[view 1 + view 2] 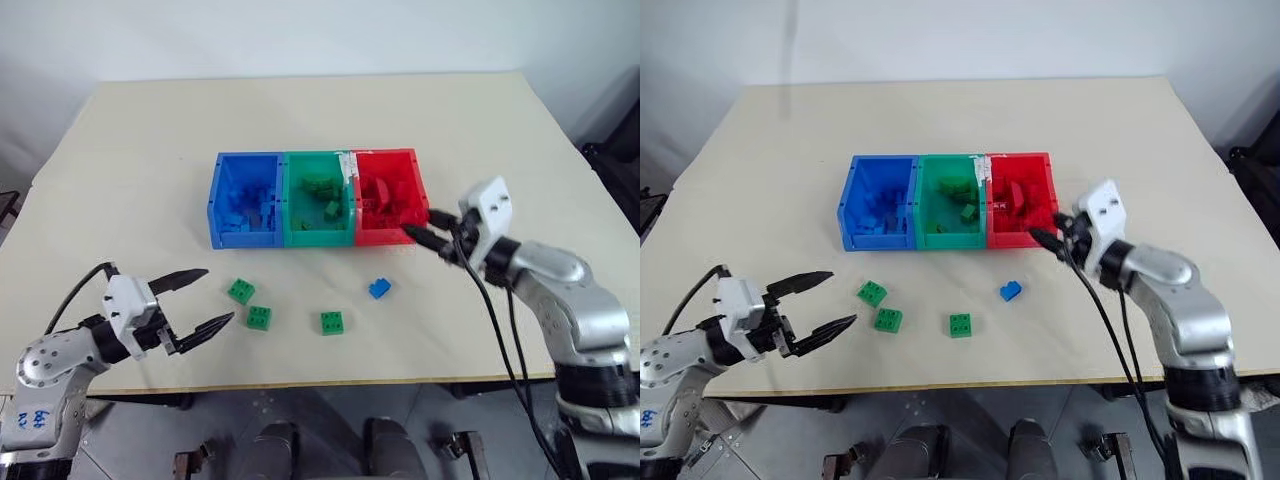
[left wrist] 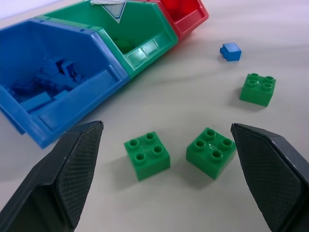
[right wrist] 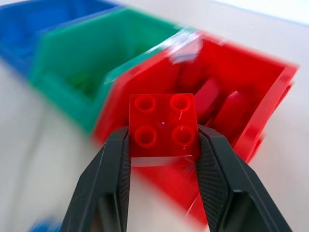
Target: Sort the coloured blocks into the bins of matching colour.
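So my right claw (image 3: pixel 164 145) is pinching the red block (image 3: pixel 164 124) between its two fingers, studs facing up, and it's hanging at the front right corner of the red bin (image 1: pixel 398 235), which already has some red pieces in it. The three bins sit joined in a row on the worktop (image 1: pixel 140 160): blue bin (image 1: pixel 220 200) on my left, green bin (image 1: pixel 292 205) in the middle, red on my right. Blue and green both have bricks inside too.

My left claw (image 1: pixel 208 296) is spread wide with nothing in it, hovering low near the front left of the worktop. Just past its fingertips are two green blocks (image 2: pixel 147 154) (image 2: pixel 211 152) sitting close together, apart from each other. A third green block (image 1: pixel 332 322) is a bit further to my right, and the blue block (image 1: pixel 379 288) lies beyond that one, in front of the red bin.
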`<action>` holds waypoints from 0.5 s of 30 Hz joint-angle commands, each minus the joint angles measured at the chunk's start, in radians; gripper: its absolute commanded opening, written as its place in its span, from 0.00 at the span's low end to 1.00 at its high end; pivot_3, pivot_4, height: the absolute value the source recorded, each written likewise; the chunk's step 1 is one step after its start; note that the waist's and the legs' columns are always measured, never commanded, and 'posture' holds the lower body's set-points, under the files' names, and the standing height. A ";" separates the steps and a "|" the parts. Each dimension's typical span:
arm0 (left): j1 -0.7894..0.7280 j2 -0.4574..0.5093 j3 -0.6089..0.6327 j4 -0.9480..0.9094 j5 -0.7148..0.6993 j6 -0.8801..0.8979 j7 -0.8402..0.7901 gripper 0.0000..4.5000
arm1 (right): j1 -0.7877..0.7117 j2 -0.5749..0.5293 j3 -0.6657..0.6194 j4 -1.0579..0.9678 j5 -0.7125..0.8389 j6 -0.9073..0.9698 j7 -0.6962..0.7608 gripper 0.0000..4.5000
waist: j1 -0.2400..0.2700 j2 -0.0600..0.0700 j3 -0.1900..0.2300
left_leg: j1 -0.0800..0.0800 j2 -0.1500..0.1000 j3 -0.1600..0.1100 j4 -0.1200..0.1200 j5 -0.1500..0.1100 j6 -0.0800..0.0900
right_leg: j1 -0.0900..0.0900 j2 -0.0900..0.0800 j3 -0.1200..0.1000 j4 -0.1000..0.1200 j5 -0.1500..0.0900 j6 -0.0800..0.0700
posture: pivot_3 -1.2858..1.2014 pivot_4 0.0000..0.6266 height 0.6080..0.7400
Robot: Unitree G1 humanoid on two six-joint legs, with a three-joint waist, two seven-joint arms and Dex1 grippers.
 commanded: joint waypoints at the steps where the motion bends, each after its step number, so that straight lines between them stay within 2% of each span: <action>1: 0.028 -0.004 0.028 -0.052 -0.025 -0.006 0.006 1.00 | -0.075 0.036 0.021 0.114 -0.052 -0.078 -0.015 0.32 | 0.001 0.000 0.000 | -0.001 0.000 0.000 0.000 0.000 0.000 | 0.000 0.000 0.000 0.000 0.000 0.000 | 0.52 0.24 1.00; 5: 0.032 -0.002 0.031 -0.058 -0.022 -0.009 0.014 1.00 | -0.131 0.059 0.034 0.217 -0.085 -0.148 0.002 0.61 | 0.009 0.000 0.000 | -0.002 -0.001 -0.001 0.000 0.000 0.000 | -0.001 0.000 0.000 0.000 0.000 0.000 | 0.52 0.24 1.00; 10: 0.039 0.010 0.014 -0.055 -0.026 0.012 0.000 1.00 | -0.044 0.006 -0.008 0.158 -0.051 -0.201 0.098 0.97 | 0.010 0.000 0.000 | -0.002 0.000 -0.001 0.000 0.000 0.000 | -0.001 0.000 0.000 0.000 0.000 0.000 | 0.52 0.24 1.00; 12: 0.033 0.008 0.006 -0.041 -0.016 0.002 -0.005 1.00 | 0.017 -0.032 -0.036 0.119 -0.045 -0.207 0.120 0.99 | 0.013 0.000 0.000 | -0.002 -0.001 -0.001 0.000 0.000 0.001 | -0.001 0.000 -0.001 0.000 0.000 0.000 | 0.52 0.24 1.00; 15: 0.017 0.018 -0.026 -0.015 0.011 -0.026 -0.038 1.00 | 0.149 -0.093 -0.104 0.042 0.013 -0.296 0.234 0.99 | 0.016 0.000 0.000 | -0.002 -0.001 -0.001 0.001 -0.001 0.001 | 0.000 0.000 -0.001 -0.001 0.000 0.000 | 0.52 0.24 1.00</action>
